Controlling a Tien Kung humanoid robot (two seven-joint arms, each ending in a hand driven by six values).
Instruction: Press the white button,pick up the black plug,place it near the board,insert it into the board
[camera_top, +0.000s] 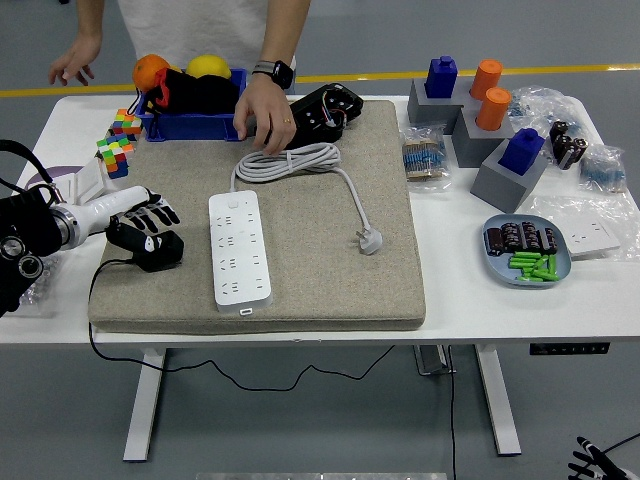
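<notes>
Left hand (140, 222) sits over the black plug (155, 250) at the mat's (330, 280) left edge, fingers spread, touching its top, no grasp. Board (240, 248) lies just right. A person's hand (262, 115) rests at the mat's far edge.

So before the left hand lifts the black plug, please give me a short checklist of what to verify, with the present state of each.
1. Left hand at the black plug: ok, fingers over it.
2. Firm grasp on the plug: not yet.
3. Power strip flat on the mat: ok.
4. Strip sockets unobstructed: ok.
5. Person's hand clear of the strip: ok, it rests at the mat's far edge.
6. Plug's cord free to follow: cannot tell.
</notes>
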